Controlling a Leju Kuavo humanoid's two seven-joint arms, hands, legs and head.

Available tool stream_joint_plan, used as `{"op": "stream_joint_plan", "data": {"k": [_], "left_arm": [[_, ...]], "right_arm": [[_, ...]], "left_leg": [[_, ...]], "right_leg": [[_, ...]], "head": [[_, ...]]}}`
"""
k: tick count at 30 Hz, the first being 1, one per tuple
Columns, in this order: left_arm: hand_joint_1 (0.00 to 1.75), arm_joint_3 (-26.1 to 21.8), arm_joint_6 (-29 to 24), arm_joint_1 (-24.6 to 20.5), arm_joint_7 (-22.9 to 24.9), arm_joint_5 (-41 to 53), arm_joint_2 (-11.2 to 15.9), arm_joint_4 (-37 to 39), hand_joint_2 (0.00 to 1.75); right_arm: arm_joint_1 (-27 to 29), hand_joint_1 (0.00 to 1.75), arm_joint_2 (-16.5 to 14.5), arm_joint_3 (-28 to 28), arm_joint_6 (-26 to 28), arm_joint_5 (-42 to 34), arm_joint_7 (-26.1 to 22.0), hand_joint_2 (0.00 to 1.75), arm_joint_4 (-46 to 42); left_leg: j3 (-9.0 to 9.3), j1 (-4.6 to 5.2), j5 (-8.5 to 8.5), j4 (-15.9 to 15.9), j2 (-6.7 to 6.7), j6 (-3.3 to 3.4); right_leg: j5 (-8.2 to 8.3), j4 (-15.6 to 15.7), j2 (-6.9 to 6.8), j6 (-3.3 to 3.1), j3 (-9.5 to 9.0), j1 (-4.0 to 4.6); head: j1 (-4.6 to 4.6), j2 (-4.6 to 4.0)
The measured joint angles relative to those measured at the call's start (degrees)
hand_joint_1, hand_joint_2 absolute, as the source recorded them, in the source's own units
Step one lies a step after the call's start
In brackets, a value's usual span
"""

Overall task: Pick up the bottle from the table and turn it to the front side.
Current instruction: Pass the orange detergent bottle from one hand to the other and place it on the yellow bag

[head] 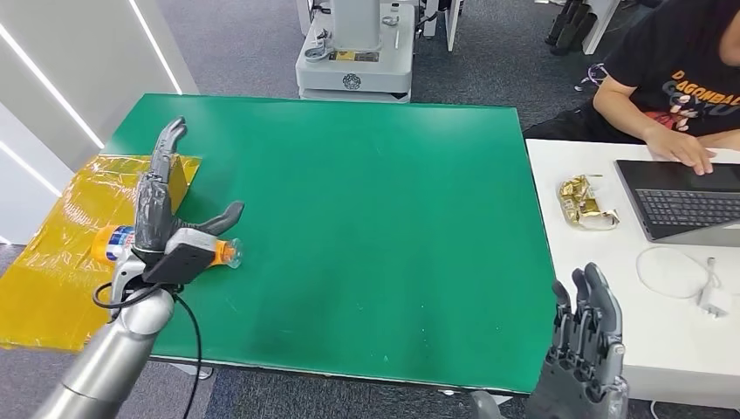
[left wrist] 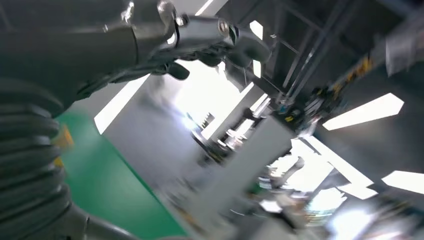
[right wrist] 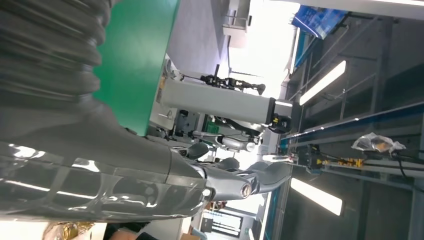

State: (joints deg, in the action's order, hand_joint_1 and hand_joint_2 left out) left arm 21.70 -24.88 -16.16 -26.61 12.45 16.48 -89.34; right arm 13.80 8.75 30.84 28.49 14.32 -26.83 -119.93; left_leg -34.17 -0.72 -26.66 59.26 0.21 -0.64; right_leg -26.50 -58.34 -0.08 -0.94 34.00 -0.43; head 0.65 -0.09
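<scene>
Here the step in hand was judged to be the reach, before any grasp. The bottle [head: 166, 248] lay on its side at the near left of the green table [head: 366, 227], cap end pointing toward the table's middle, its other end at the edge of the yellow sheet [head: 52, 271]. The left hand [head: 170, 218] stood over it with the fingers straight and spread and the thumb held out to the side. It held nothing. The hand hid the middle of the bottle, but did not touch it.

The right hand [head: 586, 345] hung off the near right corner of the table, well apart from the bottle, fingers loosely apart and holding nothing.

Next move, as judged: lower the left hand so fingers and thumb sit on either side of the bottle's body, close on it, lift, then turn it until the label faces front. The bottle is round and lying down, so it may roll away under a one-sided touch.

Count:
- bottle: one
- robot hands: two
- green table: one
- yellow sheet: one
- white table [head: 611, 288] to the right: one
- laptop [head: 689, 196]: one
- person [head: 681, 78] typing at it: one
- gold wrapper [head: 586, 202]: one
</scene>
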Motion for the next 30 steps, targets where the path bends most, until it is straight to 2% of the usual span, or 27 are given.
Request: {"op": "stream_joint_plan", "data": {"k": [2,5,10,13,18,30], "left_arm": [[0.0,1.08,-0.59,1.37,-2.54,-10.34,-3.66,-2.47,1.75],[0.0,2.79,0.19,2.56,-3.35,-17.49,-6.99,-4.98,1.75],[0.0,4.38,7.25,5.21,-2.1,-31.77,-13.06,-9.36,1.75],[0.0,5.31,9.91,6.25,-1.24,-35.85,-15.95,-11.46,1.75],[0.0,5.51,13.94,7.31,-0.95,-38.27,-17.84,-12.91,1.75],[0.0,5.49,15.39,7.83,-1.65,-36.77,-18.74,-12.94,1.75]], "right_arm": [[0.04,0.0,0.42,0.64,1.67,-0.09,-0.24,1.75,0.0],[0.03,0.0,0.96,1.44,3.11,0.65,-0.25,1.75,0.0],[-0.38,0.0,1.26,1.96,4.99,3.7,0.75,1.75,-0.12],[-0.75,0.0,1.25,1.96,5.01,3.93,1.23,1.75,-0.43],[-1.34,0.0,1.23,1.86,4.87,4.69,2.49,1.75,-0.76],[-1.71,0.0,1.15,1.03,4.52,5.16,3.04,1.75,-0.8]], "left_leg": [[-0.01,0.0,-0.02,0.0,0.0,0.03],[-0.03,0.0,-0.03,0.0,0.01,0.05],[-0.04,-0.01,-0.04,0.0,0.0,0.06],[-0.04,-0.01,-0.04,0.0,0.02,0.06],[-0.04,-0.03,-0.04,-0.01,0.01,0.06],[-0.05,-0.02,-0.04,-0.01,0.0,0.06]], "right_leg": [[0.0,0.01,0.0,0.0,0.0,-0.01],[0.0,0.01,0.0,0.0,0.01,-0.01],[-0.01,0.01,-0.01,0.01,0.02,-0.02],[-0.01,0.0,0.0,0.01,0.02,-0.01],[-0.01,-0.01,-0.01,0.0,0.02,-0.01],[-0.01,-0.03,-0.01,0.01,0.02,0.0]], "head": [[-0.01,0.0],[-0.01,0.0],[-0.01,0.0],[-0.01,0.0],[0.0,0.0],[0.0,0.0]]}}
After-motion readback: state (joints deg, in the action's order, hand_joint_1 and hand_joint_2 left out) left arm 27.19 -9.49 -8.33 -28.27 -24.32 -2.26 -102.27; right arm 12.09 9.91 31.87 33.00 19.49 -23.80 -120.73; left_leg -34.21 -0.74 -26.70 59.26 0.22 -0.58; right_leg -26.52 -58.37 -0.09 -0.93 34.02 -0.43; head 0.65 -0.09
